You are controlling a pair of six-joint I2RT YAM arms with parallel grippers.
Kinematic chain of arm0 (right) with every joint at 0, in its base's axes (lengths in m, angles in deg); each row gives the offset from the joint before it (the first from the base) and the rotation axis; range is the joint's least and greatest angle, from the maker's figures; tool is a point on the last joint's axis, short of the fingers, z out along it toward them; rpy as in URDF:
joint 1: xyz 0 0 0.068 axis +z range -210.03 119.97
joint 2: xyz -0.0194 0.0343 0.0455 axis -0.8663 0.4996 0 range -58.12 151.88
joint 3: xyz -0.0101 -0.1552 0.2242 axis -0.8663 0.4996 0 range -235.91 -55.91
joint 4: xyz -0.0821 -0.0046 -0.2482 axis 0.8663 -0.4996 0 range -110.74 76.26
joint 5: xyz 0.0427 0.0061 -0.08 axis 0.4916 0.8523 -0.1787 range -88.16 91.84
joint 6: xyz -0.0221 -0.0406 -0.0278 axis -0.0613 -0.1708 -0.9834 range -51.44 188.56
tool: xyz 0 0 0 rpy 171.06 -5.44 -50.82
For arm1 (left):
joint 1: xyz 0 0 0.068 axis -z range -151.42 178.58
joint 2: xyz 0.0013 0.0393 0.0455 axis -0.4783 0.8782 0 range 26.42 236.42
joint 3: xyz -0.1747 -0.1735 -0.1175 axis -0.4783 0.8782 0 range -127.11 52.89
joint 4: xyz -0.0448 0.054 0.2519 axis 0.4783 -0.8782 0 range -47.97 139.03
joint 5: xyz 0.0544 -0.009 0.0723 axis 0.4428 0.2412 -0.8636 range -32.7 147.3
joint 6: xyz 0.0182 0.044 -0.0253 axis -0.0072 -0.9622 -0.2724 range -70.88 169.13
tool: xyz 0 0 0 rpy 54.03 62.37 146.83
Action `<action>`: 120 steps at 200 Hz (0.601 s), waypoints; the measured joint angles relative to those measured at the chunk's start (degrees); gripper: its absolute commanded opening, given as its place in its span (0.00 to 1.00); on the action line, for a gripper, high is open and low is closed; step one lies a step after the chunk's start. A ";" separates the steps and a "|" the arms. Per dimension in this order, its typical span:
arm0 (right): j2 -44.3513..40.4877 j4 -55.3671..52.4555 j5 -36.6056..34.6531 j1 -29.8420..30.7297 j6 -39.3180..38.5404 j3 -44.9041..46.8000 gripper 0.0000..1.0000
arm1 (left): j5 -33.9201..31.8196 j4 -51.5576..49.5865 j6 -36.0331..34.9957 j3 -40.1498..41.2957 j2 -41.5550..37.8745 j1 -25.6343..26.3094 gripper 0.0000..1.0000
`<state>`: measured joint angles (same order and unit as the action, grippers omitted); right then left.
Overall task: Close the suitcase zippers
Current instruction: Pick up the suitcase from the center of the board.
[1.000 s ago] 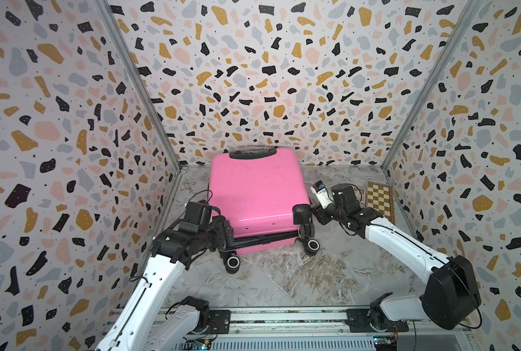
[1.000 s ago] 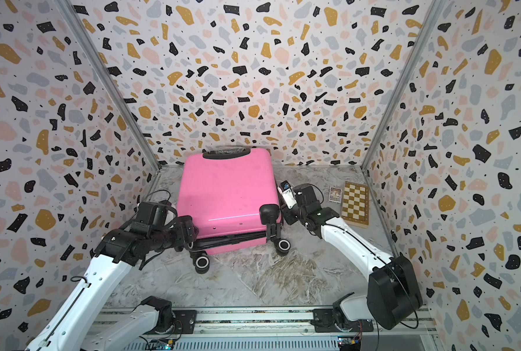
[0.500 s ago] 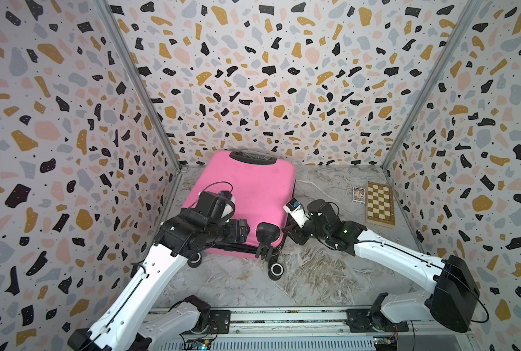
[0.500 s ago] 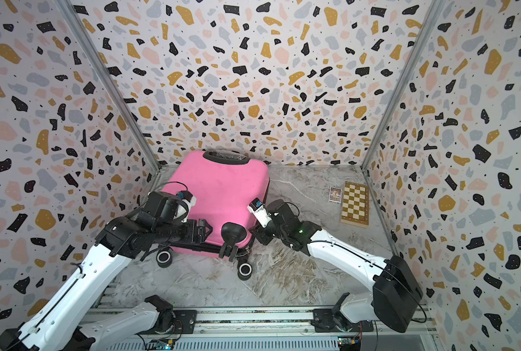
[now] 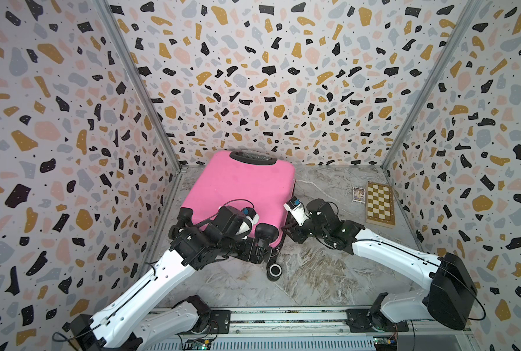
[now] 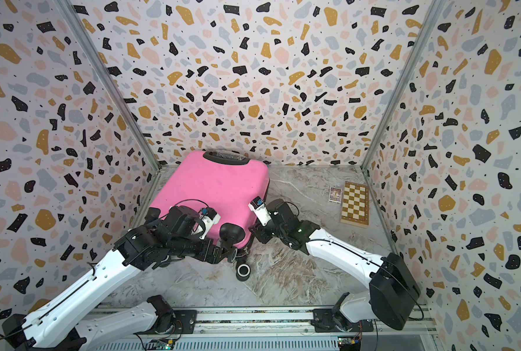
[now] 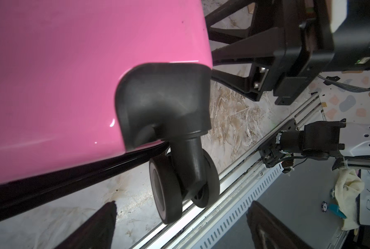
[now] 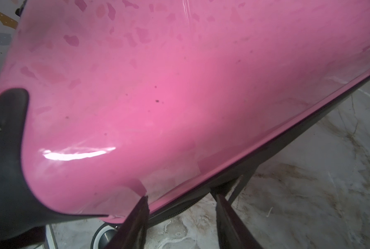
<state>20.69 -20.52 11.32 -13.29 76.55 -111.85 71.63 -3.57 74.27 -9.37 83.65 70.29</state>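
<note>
Pink glossy hard-shell suitcase [image 5: 238, 188] lies flat, far left on marble-look floor [image 5: 314, 273]; contents hidden. Left gripper [image 7: 183, 204] wide, empty, by near black spinner wheel [image 7: 169, 189]. Right gripper [image 8: 181, 196] half-spread astride black zipper band [image 8: 287, 140]; can't tell if gripping. Checkered wooden box [image 5: 380, 206] far right.

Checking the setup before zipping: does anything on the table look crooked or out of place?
The suitcase lies askew: handle end at the back, left of the middle, wheel end angled toward the left wall. The chessboard box lies neatly along the right wall. Nothing spilled.
</note>
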 measured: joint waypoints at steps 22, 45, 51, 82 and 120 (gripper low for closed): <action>0.13 0.02 -0.13 0.00 0.46 0.17 0.52 | -1.11 1.31 1.16 0.59 1.55 2.82 0.94; 0.13 0.24 -0.28 0.00 0.81 0.57 0.52 | -2.91 1.77 2.10 1.18 4.37 5.09 0.90; 0.13 0.37 -0.31 0.00 0.81 0.74 0.52 | -3.28 1.75 2.32 1.18 5.27 5.46 0.88; -0.46 1.66 -0.59 0.00 0.83 2.40 0.52 | -5.88 1.90 3.08 1.16 8.72 6.82 0.62; -6.58 3.91 -1.66 0.07 0.87 9.73 0.52 | -7.17 1.95 4.00 0.81 8.33 7.21 0.40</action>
<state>14.11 -16.61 9.66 -13.22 77.42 -102.13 64.46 -1.62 78.27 -8.56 91.98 77.50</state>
